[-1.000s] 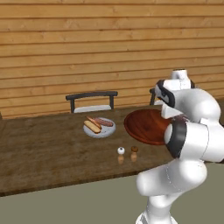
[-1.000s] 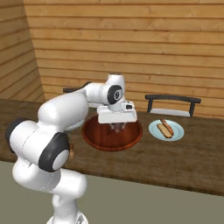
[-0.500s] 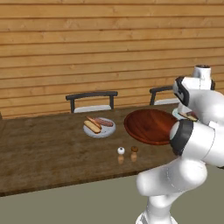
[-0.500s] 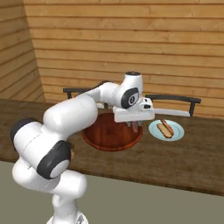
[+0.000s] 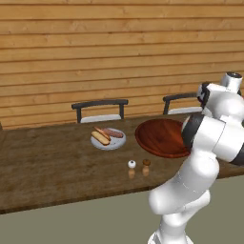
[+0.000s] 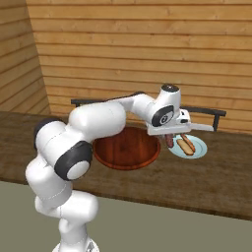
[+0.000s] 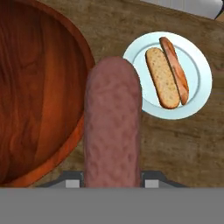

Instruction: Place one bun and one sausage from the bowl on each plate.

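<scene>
Left base view: a dark wooden worktop (image 5: pixel 57 167) runs before a wall of horizontal wooden planks, with two dark chairs behind it. On it sit a wide reddish-brown bowl (image 5: pixel 159 137), a pale plate (image 5: pixel 108 140) bearing a bun and a sausage, and two small shakers (image 5: pixel 138 167).

Right base view: a second plate (image 6: pixel 188 146), just beside the bowl, carries only a split bun. The gripper (image 6: pixel 170 140) hangs between them.

Hand view: the jaws grip a sausage (image 7: pixel 113 131) above the bowl's rim.
</scene>
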You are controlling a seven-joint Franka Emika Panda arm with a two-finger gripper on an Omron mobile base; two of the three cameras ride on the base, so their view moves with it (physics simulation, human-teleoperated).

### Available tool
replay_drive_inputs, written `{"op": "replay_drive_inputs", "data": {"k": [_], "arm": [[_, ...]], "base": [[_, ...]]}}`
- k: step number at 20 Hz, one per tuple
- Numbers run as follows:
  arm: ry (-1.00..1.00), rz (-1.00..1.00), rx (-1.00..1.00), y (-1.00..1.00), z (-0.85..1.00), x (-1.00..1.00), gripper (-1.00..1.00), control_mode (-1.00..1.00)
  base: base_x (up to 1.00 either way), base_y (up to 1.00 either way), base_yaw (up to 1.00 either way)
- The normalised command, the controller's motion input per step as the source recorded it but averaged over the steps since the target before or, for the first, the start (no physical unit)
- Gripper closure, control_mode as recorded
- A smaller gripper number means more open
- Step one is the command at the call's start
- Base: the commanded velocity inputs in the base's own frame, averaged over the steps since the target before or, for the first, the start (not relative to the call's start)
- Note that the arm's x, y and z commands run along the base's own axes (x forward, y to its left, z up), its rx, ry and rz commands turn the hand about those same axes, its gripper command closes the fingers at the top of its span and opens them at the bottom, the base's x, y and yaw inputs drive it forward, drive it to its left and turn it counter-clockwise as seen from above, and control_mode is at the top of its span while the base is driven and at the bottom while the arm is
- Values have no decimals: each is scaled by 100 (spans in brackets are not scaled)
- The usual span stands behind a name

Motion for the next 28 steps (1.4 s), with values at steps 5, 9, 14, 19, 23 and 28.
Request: {"op": "replay_drive_inputs", "data": {"k": [5,9,14,19,23,28], "arm": [[-3,3,-2,-62,-8,56,100,-100],[1,9,-9,-14,-16,57,100,-100],[0,16,-6,-4,-40,52,100,-100],[10,18,-15,-1,-11,31,100,-100],[2,6,-1,0,-71,0,100,-100],[-1,1,0,1,-50,18,100,-100]], "base": [[0,0,0],[0,0,0],[0,0,0],[0,0,0],[0,0,0],[0,0,0]]}}
